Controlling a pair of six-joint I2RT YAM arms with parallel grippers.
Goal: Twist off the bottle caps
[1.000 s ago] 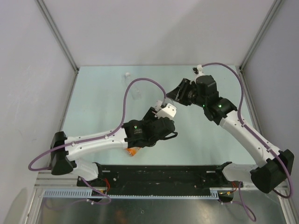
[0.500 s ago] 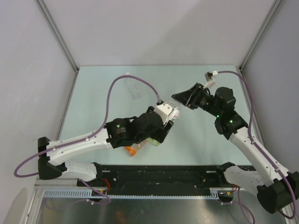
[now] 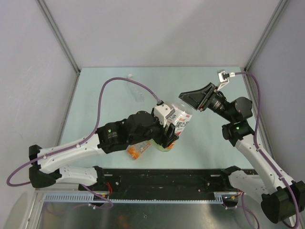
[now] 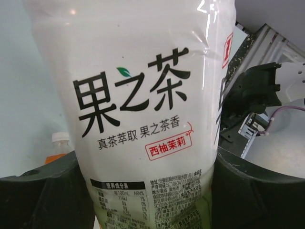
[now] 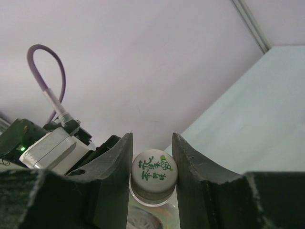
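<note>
Standing here, the hardest thing to make out is the clear bottle (image 3: 138, 94). From overhead it is showing only as a faint glassy shape far back on the pale green table (image 3: 100, 109), and I cannot tell whether it is upright or whether a cap is sitting on it. The orange bottle (image 3: 136, 151) is lying near the front edge, half buried under the left arm.

The left gripper (image 3: 167, 135) is clamping the lower body of the yellow-green bottle (image 3: 180, 123), which is tilting up off the table with its top leaning toward the right arm. From above, its neck is disappearing behind the right gripper (image 3: 190, 103), so the cap is not visible there at all.

The right wrist camera is filling that gap. It is looking straight at the small white cap (image 5: 154, 174), printed in green, which is sitting pinched between the two dark fingers (image 5: 116, 171). Both fingers are pressing its sides. The bottle below the cap is cut off by the bottom of that view.

The left wrist camera is showing almost nothing but the white label with black Chinese lettering, with a dark finger hugging each side. The bottle's top and base are running out of frame. At its left edge, the orange bottle's white-capped neck is peeking out.
</note>
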